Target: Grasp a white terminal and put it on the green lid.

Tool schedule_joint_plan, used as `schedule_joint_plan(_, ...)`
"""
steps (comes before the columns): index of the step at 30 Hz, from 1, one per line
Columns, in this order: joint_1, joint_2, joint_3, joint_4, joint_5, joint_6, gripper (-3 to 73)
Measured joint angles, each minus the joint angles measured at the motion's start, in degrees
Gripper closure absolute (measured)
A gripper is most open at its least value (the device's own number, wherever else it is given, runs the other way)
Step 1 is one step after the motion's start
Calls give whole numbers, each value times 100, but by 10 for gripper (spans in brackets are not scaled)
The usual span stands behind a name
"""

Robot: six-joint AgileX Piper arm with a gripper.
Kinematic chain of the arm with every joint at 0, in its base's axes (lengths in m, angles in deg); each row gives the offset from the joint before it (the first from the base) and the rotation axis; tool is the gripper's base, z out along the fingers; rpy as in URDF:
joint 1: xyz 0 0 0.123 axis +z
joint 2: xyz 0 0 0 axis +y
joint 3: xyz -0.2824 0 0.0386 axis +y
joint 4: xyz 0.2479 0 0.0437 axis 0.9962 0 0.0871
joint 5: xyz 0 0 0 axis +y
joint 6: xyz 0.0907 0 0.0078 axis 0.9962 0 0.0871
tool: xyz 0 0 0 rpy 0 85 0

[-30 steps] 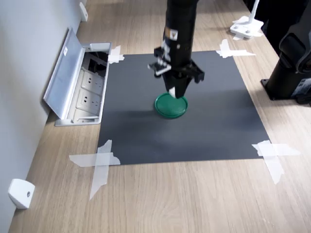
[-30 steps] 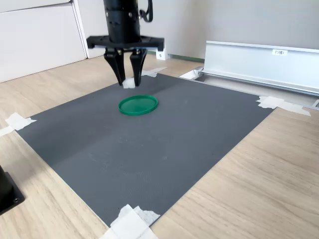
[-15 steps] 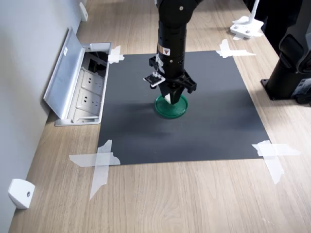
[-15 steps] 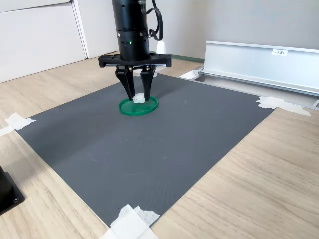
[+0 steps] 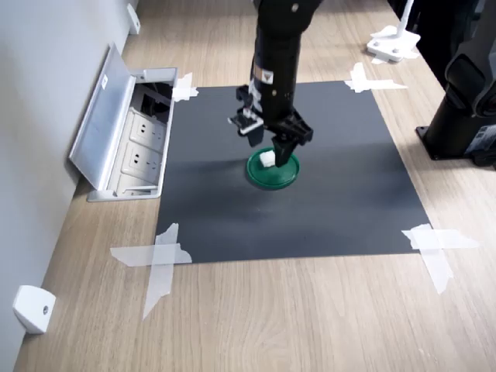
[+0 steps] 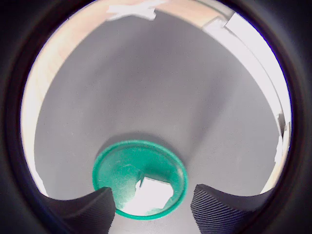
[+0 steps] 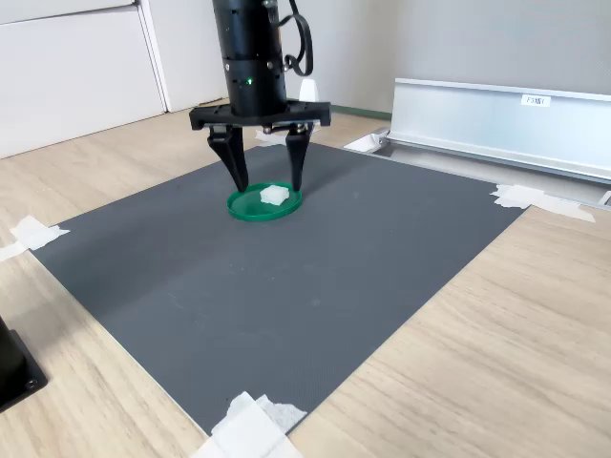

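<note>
- The gripper (image 7: 267, 181) stands wide open, holding nothing.
- The white terminal (image 7: 274, 196) lies between its fingers on the green lid (image 7: 250, 208).
- The wrist view shows both fingertips (image 6: 87, 204).

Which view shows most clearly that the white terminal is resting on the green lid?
The wrist view: the white terminal lies inside the green lid, between the open fingers. The second exterior view shows it clearly too; in the first exterior view it is a small white speck.

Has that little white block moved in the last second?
Yes. The small white plastic terminal went down onto the round green plastic lid, released by the open end effector.
</note>
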Motion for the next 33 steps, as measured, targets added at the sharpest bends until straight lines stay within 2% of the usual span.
schedule_joint_plan(4,-13,-399,38,260,13,48,225)
schedule_joint_plan(7,-136,-936,200,603,-147,156,424)
schedule_joint_plan(10,-415,-1649,501,897,-795,404,617)
schedule_joint_plan(12,-580,-2156,816,971,-1323,612,669)
schedule_joint_plan(18,-782,-4056,1955,504,-2618,906,699)
schedule_joint_plan(20,-782,-4675,2364,496,-2843,993,700)
schedule_joint_plan(33,-782,-8773,5522,500,-3159,2048,701)
